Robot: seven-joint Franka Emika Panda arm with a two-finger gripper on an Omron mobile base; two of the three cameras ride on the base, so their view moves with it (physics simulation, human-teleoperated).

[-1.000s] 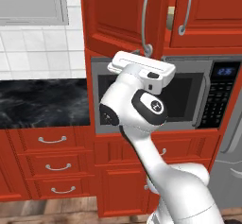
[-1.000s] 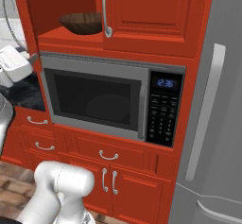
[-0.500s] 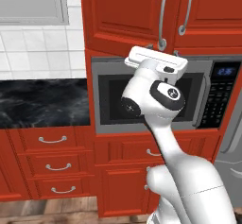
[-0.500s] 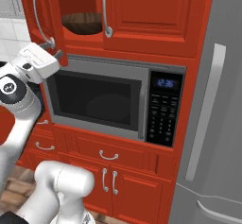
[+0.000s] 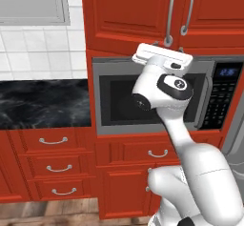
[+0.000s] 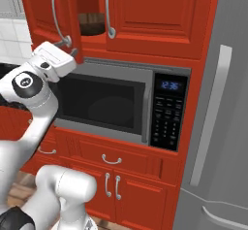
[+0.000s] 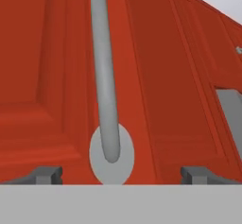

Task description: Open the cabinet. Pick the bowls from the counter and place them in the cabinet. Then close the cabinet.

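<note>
Red kitchen joinery runs across both base views, with a grey microwave (image 6: 104,103) set into it. Above that hangs the red wooden double-door wall cabinet (image 5: 143,15). Its left door (image 6: 48,10) stood wide open a second ago and now sits only slightly ajar in the right base view, so the closing step looks nearly done.

Through the narrow gap left, a dark brown wood-grained bowl (image 6: 92,24) rests on the cabinet shelf, above and just beyond the claw. The pale beige-yellow bowl cannot be made out.

The claw (image 7: 112,171) has swung in from the left to the bottom end of the left door's long curved silver handle (image 7: 105,76). It is spread wide and holds nothing. The handle's round foot stands between the two dark fingertips (image 7: 45,175), though contact cannot be judged.

Below and well to the left lies the black marble-look desk (image 5: 43,103), with a white tiled wall (image 5: 43,53) behind it.
</note>
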